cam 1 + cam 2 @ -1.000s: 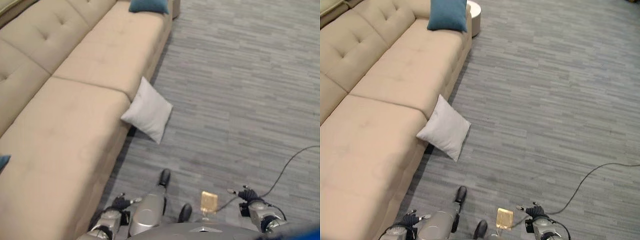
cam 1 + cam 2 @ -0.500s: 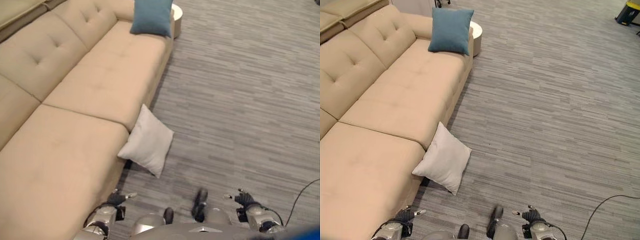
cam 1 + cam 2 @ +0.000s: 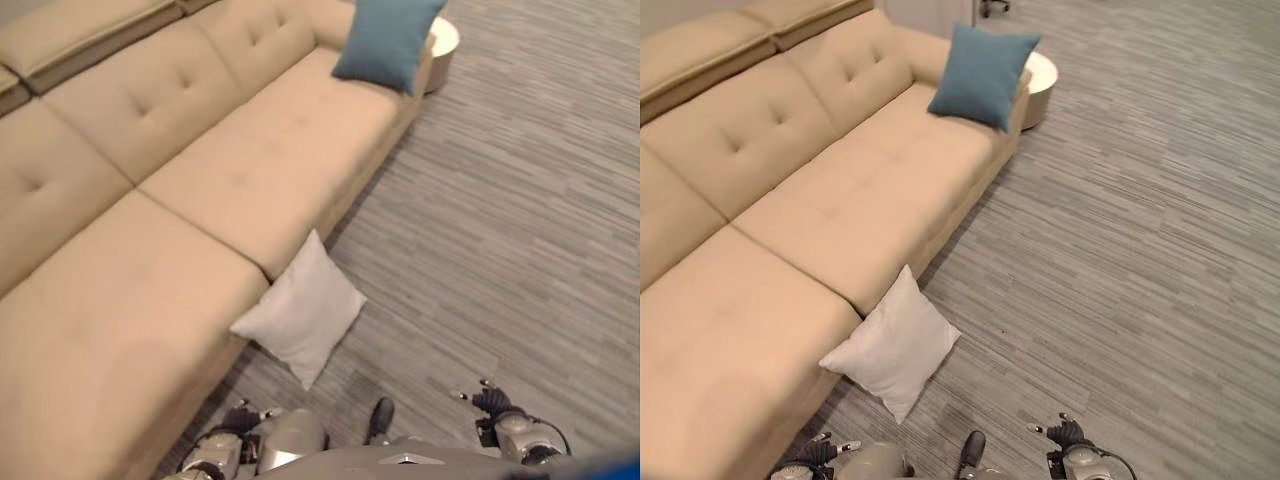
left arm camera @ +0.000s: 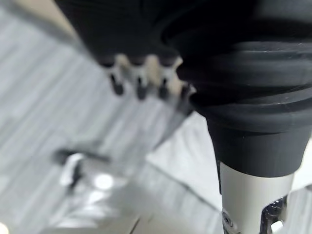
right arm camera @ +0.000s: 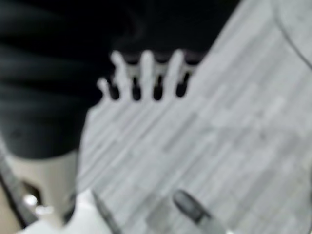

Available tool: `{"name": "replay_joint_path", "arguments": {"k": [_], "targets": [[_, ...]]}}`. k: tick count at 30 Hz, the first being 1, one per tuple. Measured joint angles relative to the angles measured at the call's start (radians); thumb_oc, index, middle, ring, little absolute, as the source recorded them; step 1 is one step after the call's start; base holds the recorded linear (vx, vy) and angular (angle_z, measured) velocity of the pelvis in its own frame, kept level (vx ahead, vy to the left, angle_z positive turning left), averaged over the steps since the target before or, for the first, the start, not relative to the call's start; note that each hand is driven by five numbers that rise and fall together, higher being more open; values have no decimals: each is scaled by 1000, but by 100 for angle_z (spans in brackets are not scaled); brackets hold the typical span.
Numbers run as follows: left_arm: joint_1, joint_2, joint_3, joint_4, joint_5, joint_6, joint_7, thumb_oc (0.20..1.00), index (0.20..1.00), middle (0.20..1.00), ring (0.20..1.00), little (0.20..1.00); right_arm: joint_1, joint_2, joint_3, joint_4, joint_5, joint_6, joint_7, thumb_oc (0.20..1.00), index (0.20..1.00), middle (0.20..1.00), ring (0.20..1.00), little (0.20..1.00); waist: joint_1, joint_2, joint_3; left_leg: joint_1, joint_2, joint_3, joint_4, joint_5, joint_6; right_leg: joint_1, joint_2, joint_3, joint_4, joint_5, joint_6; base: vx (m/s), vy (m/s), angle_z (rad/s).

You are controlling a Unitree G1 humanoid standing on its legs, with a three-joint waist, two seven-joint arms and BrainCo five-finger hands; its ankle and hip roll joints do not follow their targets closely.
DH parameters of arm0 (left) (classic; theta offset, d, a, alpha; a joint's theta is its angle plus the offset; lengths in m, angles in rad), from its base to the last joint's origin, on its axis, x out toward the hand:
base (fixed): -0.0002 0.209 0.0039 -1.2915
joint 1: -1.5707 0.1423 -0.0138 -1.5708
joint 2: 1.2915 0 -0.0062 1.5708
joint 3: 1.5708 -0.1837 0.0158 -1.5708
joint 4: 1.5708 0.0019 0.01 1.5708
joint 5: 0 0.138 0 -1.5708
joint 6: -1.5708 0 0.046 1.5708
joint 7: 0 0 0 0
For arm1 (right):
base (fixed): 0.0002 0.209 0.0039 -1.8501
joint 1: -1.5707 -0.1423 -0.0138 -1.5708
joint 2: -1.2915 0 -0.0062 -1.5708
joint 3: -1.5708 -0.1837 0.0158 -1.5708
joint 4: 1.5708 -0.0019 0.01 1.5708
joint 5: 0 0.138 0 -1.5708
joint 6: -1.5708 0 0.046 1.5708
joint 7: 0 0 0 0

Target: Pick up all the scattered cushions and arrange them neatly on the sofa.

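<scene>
Beige upholstery takes up the left side of what I see from the head camera: the sofa [image 3: 820,200], a long tufted-back piece with two seat sections. At its far end, a blue cushion [image 3: 982,75] stands upright on the seat, leaning against the armrest. A round white side table [image 3: 1040,85] sits on the floor just beyond that end, partly hidden behind the blue cushion.

My left hand [image 3: 243,417] hangs low at the bottom of the view, close to the sofa's front face. Its wrist camera shows the fingers [image 4: 139,80] hanging straight and relaxed, holding nothing, with pale fabric visible past them.

White cushion [image 3: 892,345] lies on the grey striped carpet [image 3: 1140,250], tilted on one corner and propped against the front edge of the sofa, right at the seam between the two seat sections. One corner overlaps the seat front; the lowest corner points toward me on the floor. It is near the left hand but not touching it, as far as I can tell.

My right hand [image 3: 490,402] shows at the lower right, over bare carpet, well apart from both cushions. Its wrist camera shows the fingers [image 5: 146,73] extended in a loose row, nothing in them, carpet below.
</scene>
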Motion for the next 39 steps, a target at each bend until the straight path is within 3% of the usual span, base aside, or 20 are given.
{"name": "replay_joint_path", "arguments": {"k": [3,7,12,13,15,16,18,20,22,24,25,28,29,31,32,33,34,36,38,39], "targets": [[17,-7,2,-3,3,4,-1,1000,1000,1000,1000,1000,-3,-3,-16,19,0,-3,-4,1000,1000,1000,1000,1000,1,30,-12,15,18,120,-128,102,29,44,22,-59,19,-31,43,145,22,77],[60,-3,13,14,2,6,-1,1000,1000,1000,1000,1000,-16,6,-19,20,-2,-6,-4,1000,1000,1000,1000,1000,-10,50,-23,157,-11,40,-282,133,102,54,-16,-30,151,-89,110,146,94,2],[47,13,28,14,1,3,-1,1000,1000,1000,1000,1000,1,13,-16,17,-5,-7,-1,1000,1000,1000,1000,1000,-19,61,-41,238,-33,0,-327,127,108,-44,-125,-8,491,-170,206,100,36,40],[29,18,29,22,0,2,-1,1000,1000,1000,1000,1000,-7,16,-10,6,-4,-8,1,1000,1000,1000,1000,1000,-26,67,-40,245,-48,-80,-317,117,155,-121,-96,144,585,-194,228,111,-73,85],[20,17,18,33,0,0,-1,1000,1000,1000,1000,1000,9,19,-10,1,-3,-6,5,1000,1000,1000,1000,1000,-25,71,-41,262,-63,-126,-327,111,131,-158,-59,250,560,-200,217,185,-117,99],[16,11,21,32,0,-3,-1,1000,1000,1000,1000,1000,12,19,2,0,-2,-6,8,1000,1000,1000,1000,1000,-48,69,-48,256,-72,-170,-325,112,132,-174,-27,370,444,-197,210,184,-117,117],[18,5,19,32,0,-3,0,1000,1000,1000,1000,1000,10,21,12,0,0,-6,13,1000,1000,1000,1000,1000,-44,70,-49,256,-79,-221,-332,113,128,-198,-13,455,358,-172,199,156,-110,113],[12,0,20,52,-1,-3,-1,1000,1000,1000,1000,1000,9,24,32,1,14,-8,17,1000,1000,1000,1000,1000,-84,79,-54,253,-76,-326,-316,118,140,-187,23,627,218,-85,198,133,-166,143],[34,7,20,53,-1,-4,1,1000,1000,1000,1000,1000,7,36,27,2,18,-5,18,1000,1000,1000,1000,1000,-61,59,-67,259,-80,-366,-327,106,122,-196,8,620,185,-28,201,87,-223,88],[63,20,22,55,-2,-4,1,1000,1000,1000,1000,1000,6,46,21,7,17,-5,18,1000,1000,1000,1000,1000,-49,36,-94,266,-80,-405,-347,100,112,-162,-34,485,110,53,158,27,-231,100],[68,10,20,54,-11,-4,0,1000,1000,1000,1000,1000,13,39,23,8,17,-8,16,1000,1000,1000,1000,1000,-51,47,-106,257,-57,-459,-341,94,95,-113,-20,416,42,99,136,5,-224,123],[81,-12,20,50,-20,-4,0,1000,1000,1000,1000,1000,-16,5,21,-3,18,-10,16,1000,1000,1000,1000,1000,-34,74,-101,206,-9,-446,-303,99,52,-88,21,324,5,107,96,-3,-210,94],[76,-14,20,51,-21,-4,0,1000,1000,1000,1000,1000,-28,-9,16,-4,18,-10,13,1000,1000,1000,1000,1000,-44,67,-97,180,-11,-421,-286,126,11,-86,20,290,3,97,92,-48,-143,94],[58,-14,20,48,-21,-4,0,1000,1000,1000,1000,1000,-34,-25,8,-3,18,-10,12,1000,1000,1000,1000,1000,-41,57,-85,149,-2,-363,-272,148,-10,-84,27,239,1,81,73,-98,-116,96],[41,-17,12,49,-21,-3,-1,1000,1000,1000,1000,1000,-27,-37,4,-10,18,-11,13,1000,1000,1000,1000,1000,-53,46,-72,113,3,-230,-253,177,-13,-82,18,170,2,87,34,-80,-89,121],[35,-20,11,49,-20,-3,-2,1000,1000,1000,1000,1000,-20,-38,-10,-9,19,-11,12,1000,1000,1000,1000,1000,-78,35,-59,87,10,-62,-200,148,7,-74,6,122,-1,75,8,-14,-52,131],[23,-15,11,47,-19,-4,-4,1000,1000,1000,1000,1000,-13,-30,-19,-7,20,-8,12,1000,1000,1000,1000,1000,-86,26,-54,82,7,-13,-167,126,11,-79,4,114,0,62,14,50,-14,81],[27,-9,11,47,-19,-2,-4,1000,1000,1000,1000,1000,-2,-22,-18,-6,20,-9,15,1000,1000,1000,1000,1000,-83,17,-51,96,7,-4,-153,99,19,-87,3,114,5,61,15,88,17,17],[54,-21,11,47,-19,-2,-6,1000,1000,1000,1000,1000,13,-24,-19,1,20,-7,16,1000,1000,1000,1000,1000,-104,54,-57,195,20,-29,-264,96,21,-94,21,116,20,59,39,110,49,-3],[58,-25,12,48,-19,-1,-6,1000,1000,1000,1000,1000,22,-20,-18,4,20,-6,17,1000,1000,1000,1000,1000,-105,65,-58,229,25,-41,-319,98,55,-99,26,127,29,63,45,79,58,-15]]}}
